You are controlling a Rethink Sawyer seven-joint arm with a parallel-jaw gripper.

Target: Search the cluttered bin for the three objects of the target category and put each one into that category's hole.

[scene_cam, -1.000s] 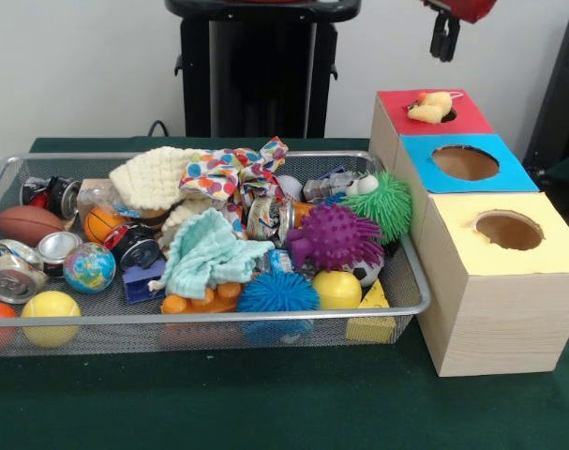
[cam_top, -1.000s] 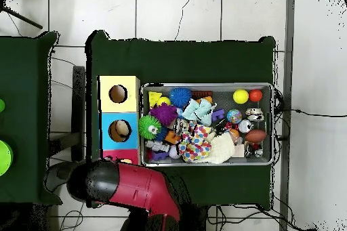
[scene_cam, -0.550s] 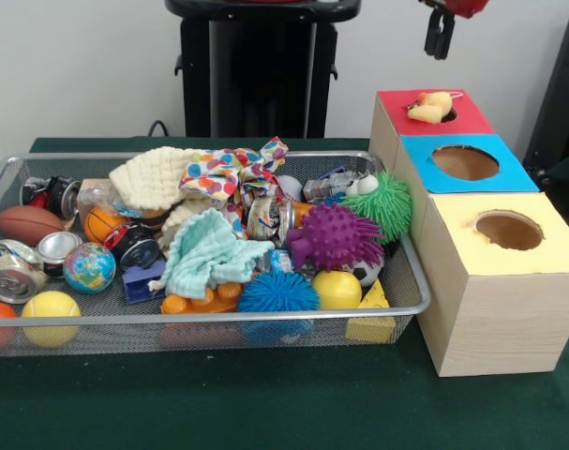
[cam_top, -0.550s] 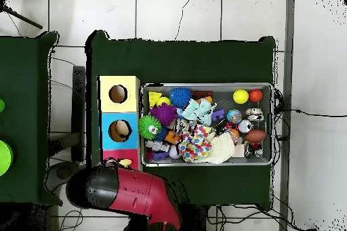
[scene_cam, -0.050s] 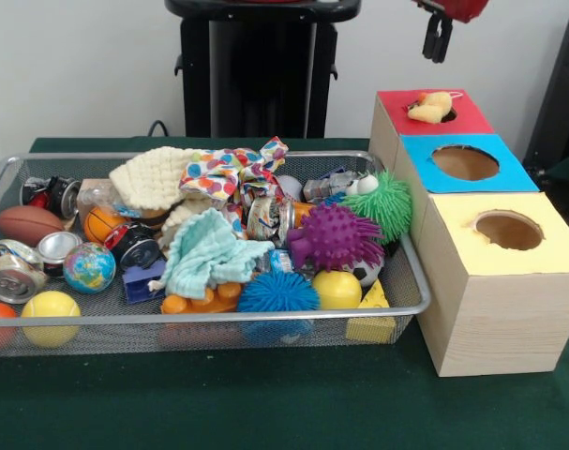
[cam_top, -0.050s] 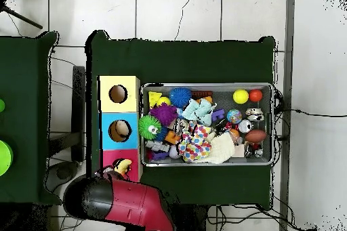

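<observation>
gripper (scene_cam, -0.050s: 437, 37) hangs high above the red box (scene_cam, -0.050s: 425, 111), holding nothing; its fingers are closed. a yellow plush toy (scene_cam, -0.050s: 430, 106) lies across the hole in the red box top. wire bin (scene_cam, -0.050s: 209, 315) beside the boxes holds balls, cans and cloths.

Front camera: sitting low and close, facing across the wire bin (scene_cam, -0.050s: 209, 309). Overhead camera: looking straight down from high. Both are covering bin and boxes (cam_top, -0.050s: 119, 127).
</observation>
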